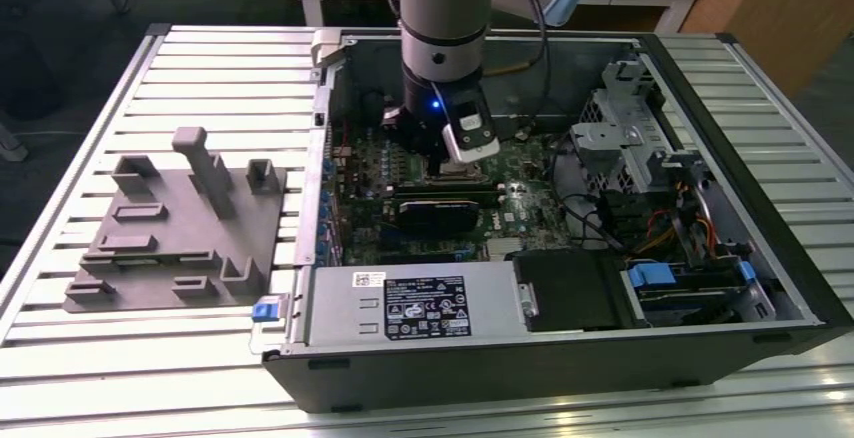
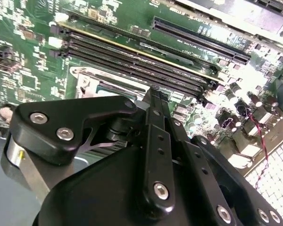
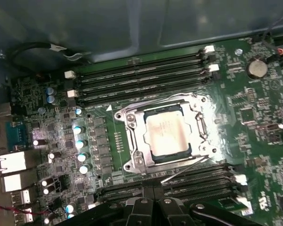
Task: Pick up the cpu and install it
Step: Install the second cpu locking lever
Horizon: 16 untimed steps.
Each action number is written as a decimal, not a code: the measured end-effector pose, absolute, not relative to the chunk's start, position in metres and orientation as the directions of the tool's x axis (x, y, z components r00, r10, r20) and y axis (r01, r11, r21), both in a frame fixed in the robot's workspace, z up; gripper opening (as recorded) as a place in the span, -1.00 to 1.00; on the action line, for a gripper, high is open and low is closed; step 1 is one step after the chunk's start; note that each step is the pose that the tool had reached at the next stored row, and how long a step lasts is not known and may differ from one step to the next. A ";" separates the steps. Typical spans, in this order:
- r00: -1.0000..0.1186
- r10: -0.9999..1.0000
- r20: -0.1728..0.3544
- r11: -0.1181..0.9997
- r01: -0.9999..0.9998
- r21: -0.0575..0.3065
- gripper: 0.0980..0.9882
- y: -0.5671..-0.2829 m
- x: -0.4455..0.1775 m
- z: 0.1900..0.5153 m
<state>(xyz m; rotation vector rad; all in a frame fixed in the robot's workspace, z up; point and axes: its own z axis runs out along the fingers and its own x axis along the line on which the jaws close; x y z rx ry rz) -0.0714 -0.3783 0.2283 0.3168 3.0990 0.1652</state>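
Inside the open black computer case [image 1: 561, 358], my gripper [image 1: 461, 153] hangs just above the green motherboard [image 3: 254, 117]. From the first wrist view, the small square cpu with its silvery-white metal top [image 3: 169, 133] lies flat in its metal socket frame [image 3: 132, 141], between two banks of black memory slots [image 3: 141, 75]. Both wrist views show my black fingers [image 2: 156, 141] pressed together, holding nothing. Outside the case, the exterior view shows a gray plastic fixture [image 1: 174, 223] on the slatted metal table [image 1: 80, 358], at the exterior view's left.
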 end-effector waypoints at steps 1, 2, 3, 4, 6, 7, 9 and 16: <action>-0.980 0.201 -0.011 0.974 0.198 0.110 -0.98 -0.379 -0.072 0.227; -0.980 0.199 -0.010 0.974 0.196 0.111 -0.98 -0.379 -0.073 0.226; -0.980 0.198 -0.010 0.974 0.195 0.111 -0.98 -0.380 -0.073 0.225; -0.980 0.197 -0.010 0.975 0.194 0.111 -0.98 -0.381 -0.073 0.224; -0.981 0.195 -0.010 0.975 0.192 0.112 -0.98 -0.384 -0.073 0.221; -0.981 0.194 -0.010 0.975 0.191 0.113 -0.98 -0.385 -0.073 0.220; -0.982 0.191 -0.008 0.974 0.189 0.125 -0.98 -0.387 -0.074 0.219; -0.985 0.175 0.001 0.970 0.172 0.172 -0.98 -0.390 -0.076 0.214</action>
